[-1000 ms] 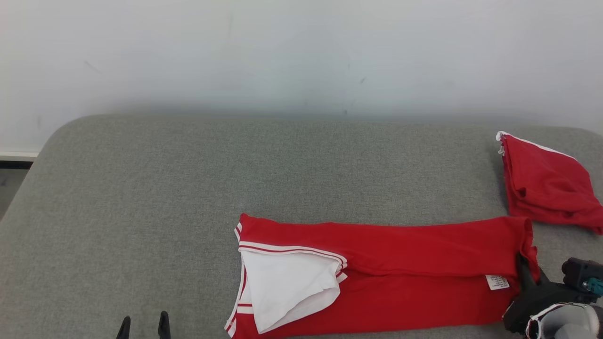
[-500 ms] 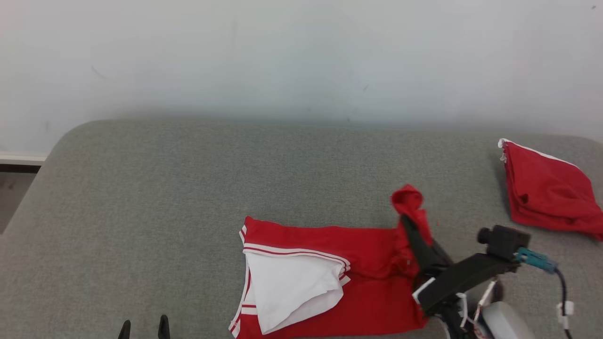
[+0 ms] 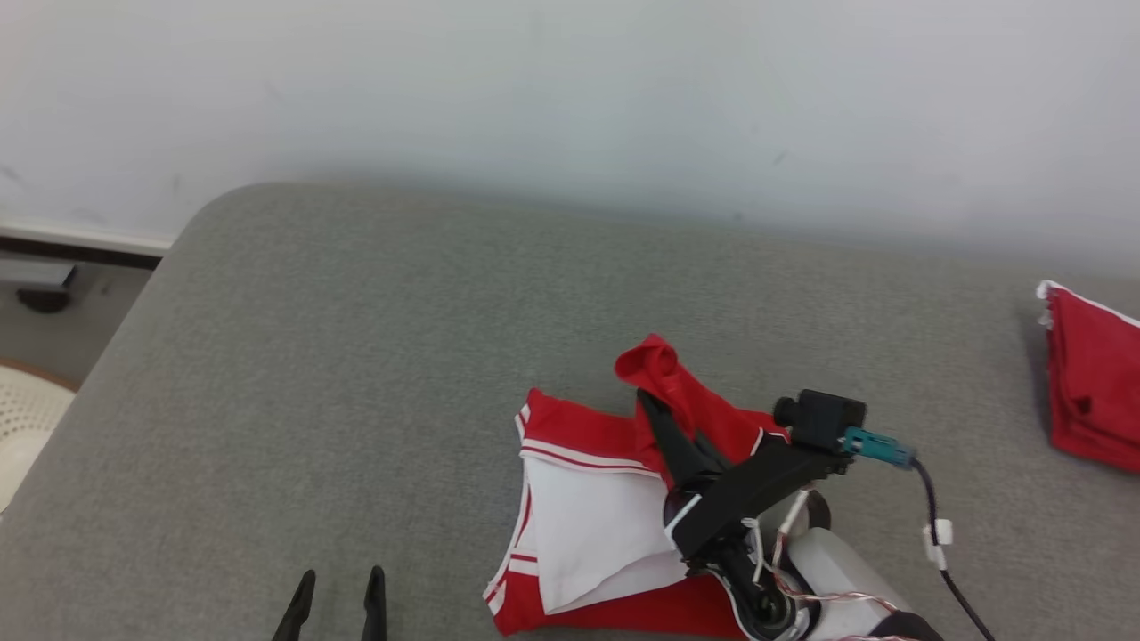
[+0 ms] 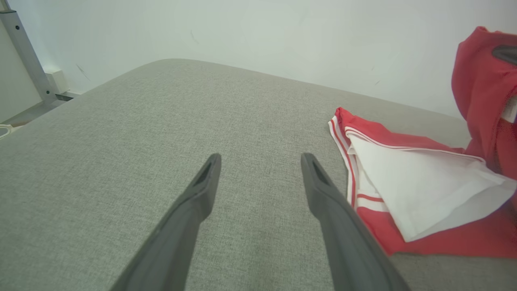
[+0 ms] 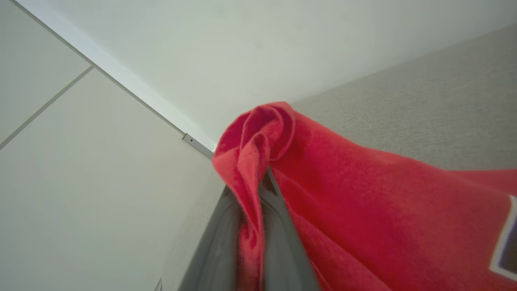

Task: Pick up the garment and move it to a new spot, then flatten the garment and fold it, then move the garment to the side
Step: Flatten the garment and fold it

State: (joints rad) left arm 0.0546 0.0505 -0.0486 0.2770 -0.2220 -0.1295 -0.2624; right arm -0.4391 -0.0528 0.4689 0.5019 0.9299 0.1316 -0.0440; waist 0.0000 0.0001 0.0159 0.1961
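2 claws are at work over the grey worktop [image 3: 356, 356]. The right claw [image 3: 647, 402] pinches a red edge of the garment [image 3: 583, 521] and holds that fold raised above the rest, which lies flat on the worktop. The left claw [image 3: 341, 577] hovers spread and empty, near the garment's left side. 1 more red cloth [image 3: 1091, 383] lies well apart, far right.

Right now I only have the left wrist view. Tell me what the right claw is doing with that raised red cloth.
Observer: The right claw is shut on a bunched edge of the garment, red fabric pinched between its fingers.
Operator: Report anything further right on the cushion.
Observer: A second red garment lies apart from it, near the cushion's right edge.
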